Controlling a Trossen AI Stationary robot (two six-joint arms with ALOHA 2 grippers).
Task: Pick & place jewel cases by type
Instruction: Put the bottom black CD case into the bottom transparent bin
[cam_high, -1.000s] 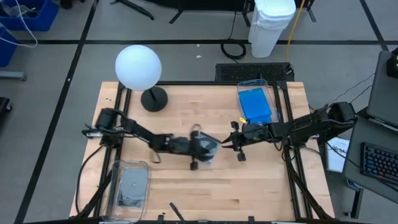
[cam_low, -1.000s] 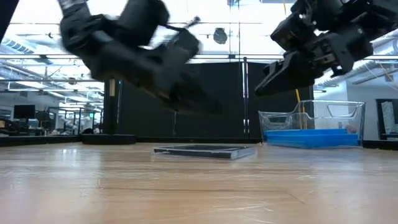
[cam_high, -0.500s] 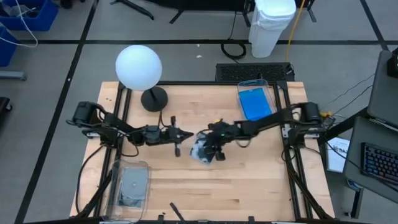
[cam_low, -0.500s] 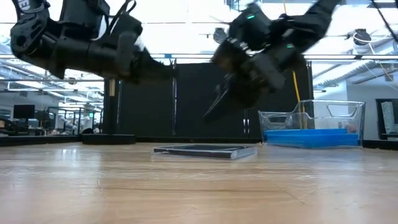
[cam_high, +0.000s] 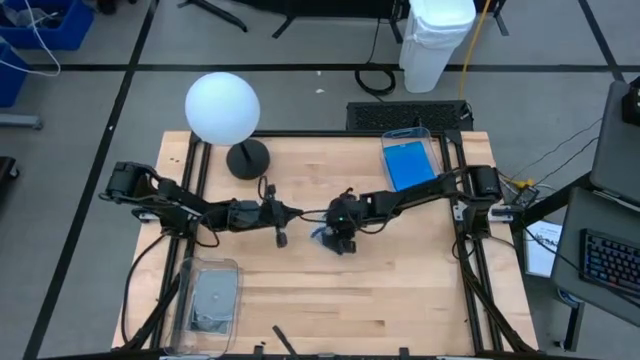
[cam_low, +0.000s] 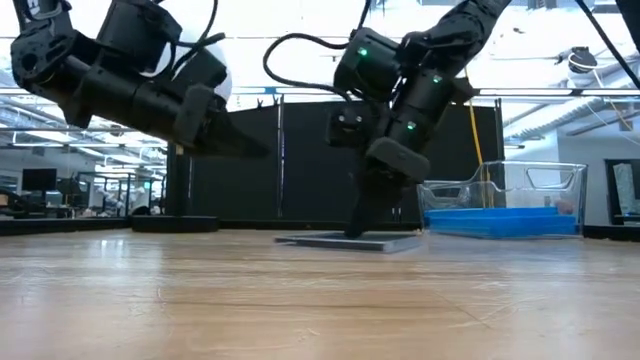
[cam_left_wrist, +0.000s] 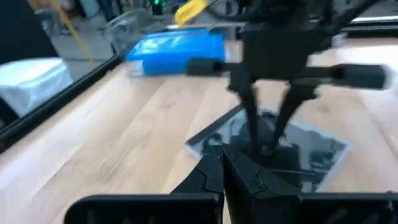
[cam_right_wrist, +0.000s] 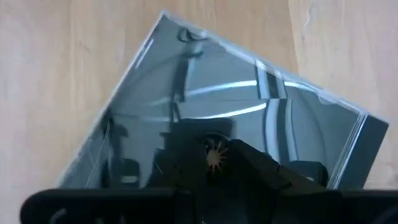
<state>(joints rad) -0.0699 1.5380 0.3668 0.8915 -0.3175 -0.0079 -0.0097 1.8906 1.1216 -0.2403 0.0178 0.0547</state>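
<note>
A dark jewel case lies flat on the wooden table's middle, also seen in the low view and filling the right wrist view. My right gripper comes from the table's right and points steeply down onto it, fingers a little apart. My left gripper hangs above the table just left of the case, shut and empty, pointing at it. My right gripper sets its two fingertips on the case's top face, coming from above and slanting from the table's right. The fingers stand apart with nothing between them. The case lies flat on the table under them.
A clear bin holding blue cases stands at the far right. Another clear bin with a dark case sits at the near left. A white globe lamp stands at the far left. Bare wood lies along the near edge.
My left gripper has drawn back from above the case toward the table's left edge and levelled out. My right gripper has travelled from the blue bin's side toward the table's middle, tipped steeply down and sunk onto the case.
</note>
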